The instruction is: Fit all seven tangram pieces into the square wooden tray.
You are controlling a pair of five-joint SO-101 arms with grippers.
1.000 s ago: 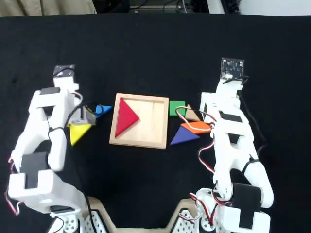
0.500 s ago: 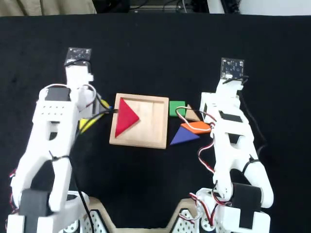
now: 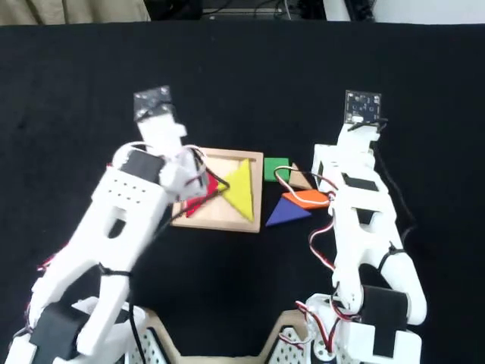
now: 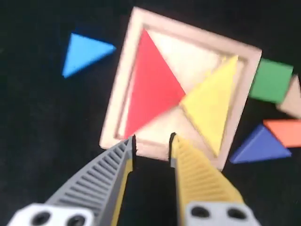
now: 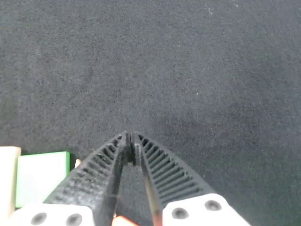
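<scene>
Left claw (image 4: 153,140): released, jaws apart, nothing between them. It hangs just over one rim of the tray (image 4: 113,117), tips aimed at the gap between the two pieces inside.

In the tray: the red triangle (image 4: 150,89) lies along one side. The yellow triangle (image 4: 211,103) lies along the opposite side, and their apexes meet near the tray's middle. One yellow corner sits tight against the tray's rim; whether the piece lies flat or rides up there cannot be told.

Outside the tray: the light-blue triangle (image 4: 84,52) lies alone off the red side. The green square (image 3: 276,168), tan piece (image 3: 301,180), orange piece (image 3: 307,199) and dark-blue triangle (image 3: 286,214) cluster just beside the yellow side.

Right claw (image 5: 130,143): clenched on nothing, over the bare surface (image 3: 242,76) beyond that cluster.

Judgement: two of seven are placed and the yellow one is the step in hand. To do it well:
- Check that the yellow piece is flush in its corner.
- If it is proud, nudge it with one fingertip along its long edge, without disturbing the red piece.
- Lift clear before reaching for another piece.
</scene>
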